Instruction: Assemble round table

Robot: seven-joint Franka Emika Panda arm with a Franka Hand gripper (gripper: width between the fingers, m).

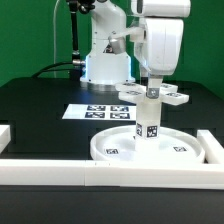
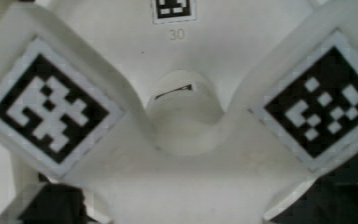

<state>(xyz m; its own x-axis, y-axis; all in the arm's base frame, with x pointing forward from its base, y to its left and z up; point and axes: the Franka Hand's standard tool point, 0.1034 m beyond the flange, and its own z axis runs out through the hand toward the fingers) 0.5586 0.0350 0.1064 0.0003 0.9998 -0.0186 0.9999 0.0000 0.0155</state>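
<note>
The step in hand looks like fitting the cross-shaped foot piece [image 1: 154, 94] onto the top of the short marked cylinder leg [image 1: 149, 124], which stands upright at the middle of the rimmed round disc [image 1: 150, 146]. To do it well, the foot's hub should stay centred over the leg's axis and the piece kept level, so that it seats squarely instead of catching on one edge. Any turning or pressing is best kept gentle and straight down the leg, since a sideways load could tip the leg or drag the disc across the black table [image 1: 40, 110]. The disc lies near the front of the table, just behind the long white border rail [image 1: 110, 172], with the marker board [image 1: 95, 112] lying flat behind it towards the exterior view's left. The arm reaches down from above, its wrist held vertical and its white hand directly over the leg, so the gripper [image 1: 153, 90] points straight at the table. The gripper seems clamped on the foot piece, whose arms spread to either side just under the hand; the fingers themselves are mostly hidden, so this is a judgement. The wrist view is filled by two of the foot's tagged arms [image 2: 51, 102] and the pale hub between them, with the disc's surface blurred beyond.
</note>
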